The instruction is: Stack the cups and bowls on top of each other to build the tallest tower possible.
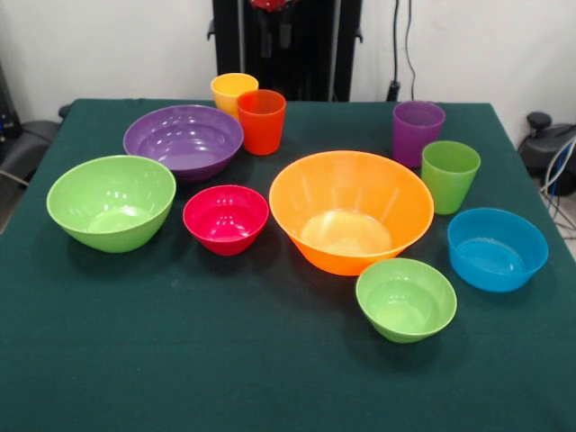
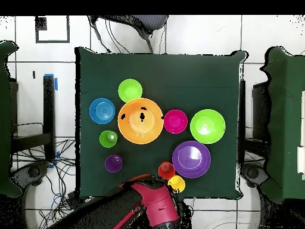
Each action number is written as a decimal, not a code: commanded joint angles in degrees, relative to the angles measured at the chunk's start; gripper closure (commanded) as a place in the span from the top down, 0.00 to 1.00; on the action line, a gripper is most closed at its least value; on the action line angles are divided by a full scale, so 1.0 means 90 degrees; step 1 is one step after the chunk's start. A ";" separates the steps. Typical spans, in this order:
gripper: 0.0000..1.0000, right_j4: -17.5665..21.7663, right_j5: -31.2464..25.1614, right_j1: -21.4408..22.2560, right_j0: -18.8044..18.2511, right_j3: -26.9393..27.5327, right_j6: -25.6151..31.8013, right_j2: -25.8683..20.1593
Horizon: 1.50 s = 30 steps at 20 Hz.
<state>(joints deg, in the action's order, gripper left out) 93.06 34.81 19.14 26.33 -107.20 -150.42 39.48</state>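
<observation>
Since every piece sits apart and nothing is stacked yet, the whole tower remains to be built. Clock directions follow the front view, with the orange bowl [image 1: 351, 210] [image 2: 140, 120] as the dial's centre. As the biggest, it looks like thin, stiff, glossy plastic: probably light and slippery, best taken by pinching the rim wall. At ten o'clock sits the purple bowl [image 1: 184, 140] [image 2: 191, 158], and at nine, well apart, the big light green bowl [image 1: 112, 202] [image 2: 207, 126]; both are broad and should suit the same rim pinch. Just beside the orange bowl at nine stands the magenta-red bowl [image 1: 226, 218] [image 2: 175, 121]. The blue bowl [image 1: 497, 248] [image 2: 102, 111] lies at four, the small light green bowl [image 1: 406, 299] [image 2: 130, 90] at five, close to the orange rim. These smaller ones likely slide easily on a nudge. Four upright cups stand behind: yellow [image 1: 234, 92] and orange-red [image 1: 261, 121] touching at eleven, purple [image 1: 417, 131] and green [image 1: 449, 175] at one to two.

A dark green cloth covers the table [image 1: 270, 378], soft and giving some friction. White walls, cables and a tiled floor surround it. Only the arm [image 2: 152, 203] shows, drawn back at the table's edge; its gripper is spread wide.
</observation>
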 commanded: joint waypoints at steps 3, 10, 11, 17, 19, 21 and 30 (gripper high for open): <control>1.00 0.1147 -0.0062 -0.0196 0.0098 0.0470 0.0991 -0.0903; 1.00 0.1845 -0.0104 -0.0104 0.0058 0.0455 0.1256 -0.1046; 1.00 0.1941 -0.0126 -0.0134 0.0082 0.0467 0.1233 -0.1057; 1.00 0.2369 -0.0343 -0.0026 0.0028 0.0478 0.1636 -0.1266; 1.00 0.2514 -0.0320 0.0040 0.0025 0.0485 0.1772 -0.1362; 1.00 0.2582 -0.0346 0.0262 -0.0156 0.0436 0.2250 -0.1592; 1.00 0.2524 -0.0871 0.1232 -0.0778 0.0128 0.4352 -0.2480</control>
<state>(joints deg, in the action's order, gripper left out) 113.62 34.33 26.74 21.17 -107.22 -136.60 30.50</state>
